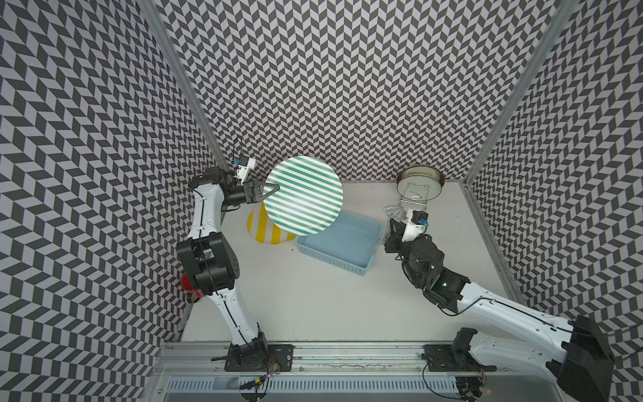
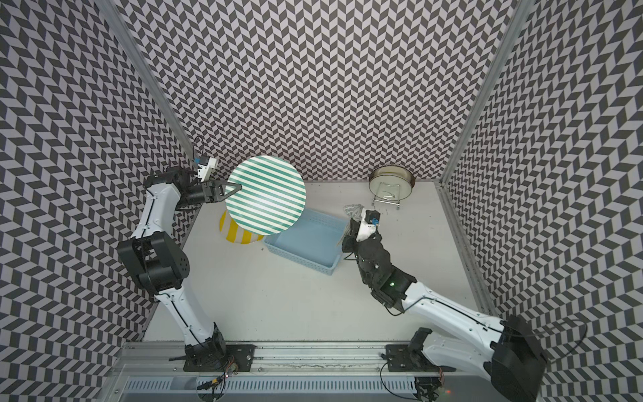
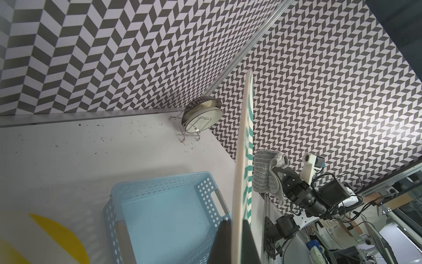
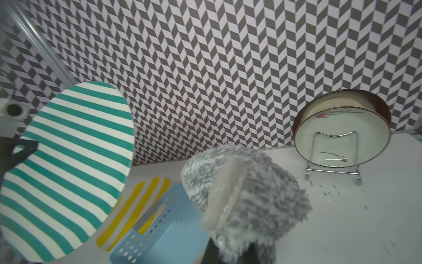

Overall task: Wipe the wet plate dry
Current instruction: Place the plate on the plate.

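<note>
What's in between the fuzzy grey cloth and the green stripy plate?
Just air. In both top views, the stretch from the grey cloth to the green striped plate shows only the far edge of the blue basket and bare table underneath.

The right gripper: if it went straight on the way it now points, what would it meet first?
Likely the back wall, between the green striped plate and the dish on its stand; the grey cloth in the right gripper would touch first. Depth is unclear.

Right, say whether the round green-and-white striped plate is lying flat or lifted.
Lifted: left gripper clamps the rim of the striped plate, clear of the white table.
</note>
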Robot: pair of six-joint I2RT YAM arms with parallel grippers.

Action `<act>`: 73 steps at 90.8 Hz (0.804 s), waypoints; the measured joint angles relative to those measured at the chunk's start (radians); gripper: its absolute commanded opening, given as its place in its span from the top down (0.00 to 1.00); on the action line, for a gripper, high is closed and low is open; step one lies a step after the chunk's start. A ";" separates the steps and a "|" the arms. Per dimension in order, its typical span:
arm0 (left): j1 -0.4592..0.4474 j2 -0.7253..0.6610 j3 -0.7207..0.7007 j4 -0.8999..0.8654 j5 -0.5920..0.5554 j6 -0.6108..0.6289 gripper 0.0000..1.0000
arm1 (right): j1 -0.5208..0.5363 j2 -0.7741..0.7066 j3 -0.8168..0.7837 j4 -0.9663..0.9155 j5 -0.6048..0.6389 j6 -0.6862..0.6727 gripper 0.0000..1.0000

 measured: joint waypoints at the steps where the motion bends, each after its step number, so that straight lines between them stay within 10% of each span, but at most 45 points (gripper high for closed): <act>1: 0.005 0.003 0.000 0.000 0.000 -0.002 1.00 | -0.001 -0.007 -0.004 -0.005 0.003 0.001 1.00; 52: 0.229 0.221 0.048 0.013 -0.092 -0.014 1.00 | -0.019 -0.116 -0.114 -0.078 0.021 0.005 1.00; 73: 0.226 0.171 -0.125 0.351 -0.254 -0.284 1.00 | -0.021 -0.071 -0.115 -0.075 0.013 -0.002 1.00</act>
